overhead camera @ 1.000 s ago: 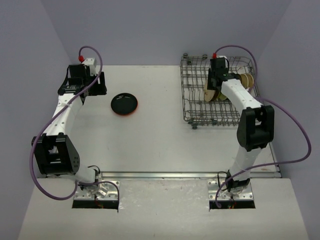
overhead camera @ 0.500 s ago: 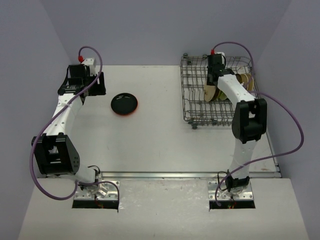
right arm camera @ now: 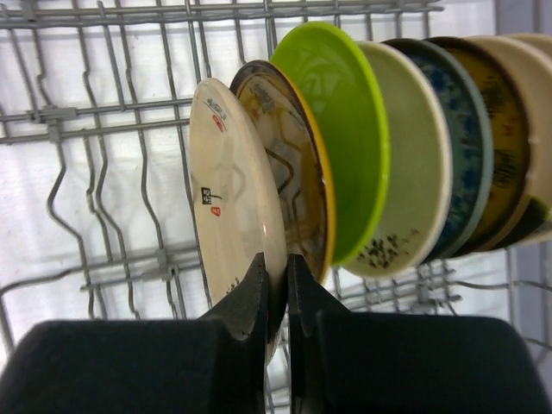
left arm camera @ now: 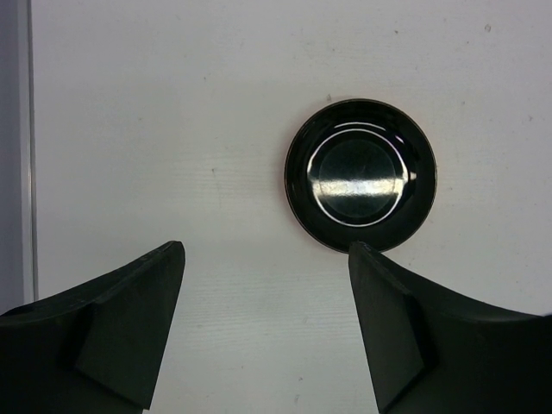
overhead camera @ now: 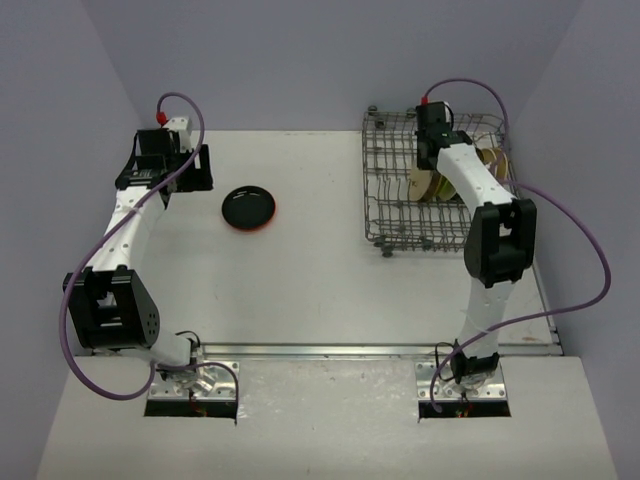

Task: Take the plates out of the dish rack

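The grey wire dish rack [overhead camera: 392, 190] stands at the far right of the table, with several plates on edge in a row. In the right wrist view the row starts with a cream plate [right arm camera: 233, 190], then a yellow patterned plate [right arm camera: 289, 164], a lime green plate [right arm camera: 336, 129] and more behind. My right gripper [right arm camera: 278, 285] is shut on the rim of the cream plate, inside the rack [overhead camera: 425, 165]. A black plate with an orange-red rim [overhead camera: 248, 208] lies flat on the table. My left gripper [left arm camera: 266, 332] is open and empty, just left of it [overhead camera: 185, 170].
The rack's upright tines and raised wire sides [right arm camera: 103, 112] surround my right gripper. The purple wall stands close behind the rack and along both sides of the white table [overhead camera: 300, 270].
My right arm has reached further back into the rack. The cream plate it grips leans about as it did before. The left arm and the black plate have not moved.
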Controlling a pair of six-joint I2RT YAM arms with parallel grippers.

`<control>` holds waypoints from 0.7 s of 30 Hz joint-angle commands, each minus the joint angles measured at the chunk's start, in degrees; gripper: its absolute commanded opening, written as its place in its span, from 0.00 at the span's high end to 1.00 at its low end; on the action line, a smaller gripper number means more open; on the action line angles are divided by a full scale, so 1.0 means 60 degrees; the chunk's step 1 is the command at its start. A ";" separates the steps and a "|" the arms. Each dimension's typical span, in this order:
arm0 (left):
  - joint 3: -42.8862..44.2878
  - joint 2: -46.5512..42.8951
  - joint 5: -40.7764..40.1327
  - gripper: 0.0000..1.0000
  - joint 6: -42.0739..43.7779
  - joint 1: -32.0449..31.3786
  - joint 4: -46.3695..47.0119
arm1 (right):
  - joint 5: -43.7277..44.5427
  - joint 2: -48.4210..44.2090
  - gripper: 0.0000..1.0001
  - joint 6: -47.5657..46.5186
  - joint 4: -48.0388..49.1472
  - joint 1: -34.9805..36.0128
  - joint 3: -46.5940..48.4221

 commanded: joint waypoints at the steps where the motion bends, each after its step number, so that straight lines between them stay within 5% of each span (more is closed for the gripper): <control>1: 0.0720 -0.0058 0.0370 0.22 -0.0166 -0.0055 0.0096 | -0.0369 -0.2168 1.00 -0.0245 0.0391 0.0489 0.1004; 6: 0.0968 -0.0276 0.1785 0.14 -0.0566 -0.0063 0.0155 | -0.0848 -0.3394 1.00 -0.0726 0.1236 0.0785 0.0760; 11: 0.0600 -0.1177 0.6308 0.14 -0.1274 -0.0055 0.0934 | -0.3466 -0.4465 1.00 0.0343 0.1654 0.0786 -0.0466; 15: -0.0061 -0.1594 0.8806 0.15 -0.3702 -0.0067 0.2553 | -0.5946 -0.5135 1.00 0.1403 0.2509 0.0798 -0.2099; 21: 0.0043 -0.1528 0.9430 0.21 -0.4689 -0.0212 0.3312 | -0.8540 -0.4923 1.00 0.2625 0.2961 0.1169 -0.2737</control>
